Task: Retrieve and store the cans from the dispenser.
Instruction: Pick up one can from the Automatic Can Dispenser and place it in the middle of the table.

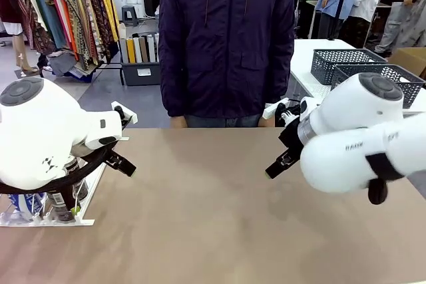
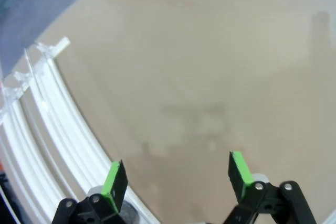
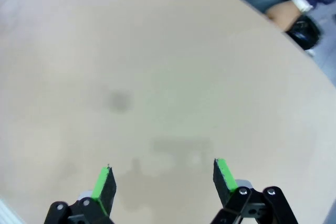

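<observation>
No legible text or labels.

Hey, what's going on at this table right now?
Nothing has been picked up yet. The cans sit in the dispenser at the robot's left, partly hidden under the left arm. The left gripper hangs open by the dispenser's rails, holding nothing. The right gripper is open over bare table. A person stands at the far side, watching.

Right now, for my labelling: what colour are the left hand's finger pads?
Bright green pads, clearest in the left wrist view.
</observation>
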Motion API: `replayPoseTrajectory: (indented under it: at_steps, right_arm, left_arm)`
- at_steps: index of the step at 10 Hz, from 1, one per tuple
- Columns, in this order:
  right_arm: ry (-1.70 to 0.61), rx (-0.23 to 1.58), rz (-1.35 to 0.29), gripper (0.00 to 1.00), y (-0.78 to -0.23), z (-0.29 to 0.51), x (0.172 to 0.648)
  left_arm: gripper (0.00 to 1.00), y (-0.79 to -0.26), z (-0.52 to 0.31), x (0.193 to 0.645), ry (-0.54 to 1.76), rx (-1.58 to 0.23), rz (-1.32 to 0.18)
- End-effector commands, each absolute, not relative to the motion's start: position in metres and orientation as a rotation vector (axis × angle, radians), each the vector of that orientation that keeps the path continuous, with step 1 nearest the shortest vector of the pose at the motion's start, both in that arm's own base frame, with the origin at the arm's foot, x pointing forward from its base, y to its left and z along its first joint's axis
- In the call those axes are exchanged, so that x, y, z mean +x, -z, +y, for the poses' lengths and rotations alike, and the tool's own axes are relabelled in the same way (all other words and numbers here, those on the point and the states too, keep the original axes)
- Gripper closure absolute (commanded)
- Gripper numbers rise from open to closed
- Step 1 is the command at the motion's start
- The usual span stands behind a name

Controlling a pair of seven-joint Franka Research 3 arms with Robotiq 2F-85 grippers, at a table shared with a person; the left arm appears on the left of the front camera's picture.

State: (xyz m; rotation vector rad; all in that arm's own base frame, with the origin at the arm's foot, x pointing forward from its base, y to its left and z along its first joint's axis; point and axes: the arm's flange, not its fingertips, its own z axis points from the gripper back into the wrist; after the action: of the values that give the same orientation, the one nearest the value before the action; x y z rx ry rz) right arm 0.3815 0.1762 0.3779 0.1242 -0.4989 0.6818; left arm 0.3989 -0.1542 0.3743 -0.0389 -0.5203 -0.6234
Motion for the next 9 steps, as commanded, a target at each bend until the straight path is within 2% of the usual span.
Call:
replayPoseTrajectory:
  at_steps: [1,2,3,4,5,6,9]
  right_arm:
    - [-0.726,0.485,-0.348,0.00,-0.447,0.135,0.354]
    - [-0.655,0.605,-0.271,0.00,-0.476,0.110,0.343]
    - [-0.523,0.658,-0.290,0.00,-0.499,0.077,0.335]
    - [-0.498,0.785,-0.292,0.00,-0.515,0.040,0.326]
    - [-0.407,0.913,-0.348,0.00,-0.524,-0.009,0.316]
    - [-0.271,1.065,-0.419,0.00,-0.520,-0.068,0.308]
    - [0.072,1.408,-0.517,0.00,-0.457,-0.186,0.300]
  left_arm:
    - [0.00,-0.445,-0.136,0.368,0.739,-0.272,-0.485]
    - [0.00,-0.475,-0.128,0.354,0.632,-0.325,-0.418]
    - [0.00,-0.504,-0.104,0.340,0.538,-0.411,-0.377]
    - [0.00,-0.524,-0.068,0.325,0.515,-0.569,-0.384]
    - [0.00,-0.538,-0.022,0.311,0.431,-0.669,-0.453]
    - [0.00,-0.543,0.037,0.298,0.335,-0.840,-0.508]
    - [0.00,-0.498,0.172,0.265,-0.059,-1.088,-0.676]
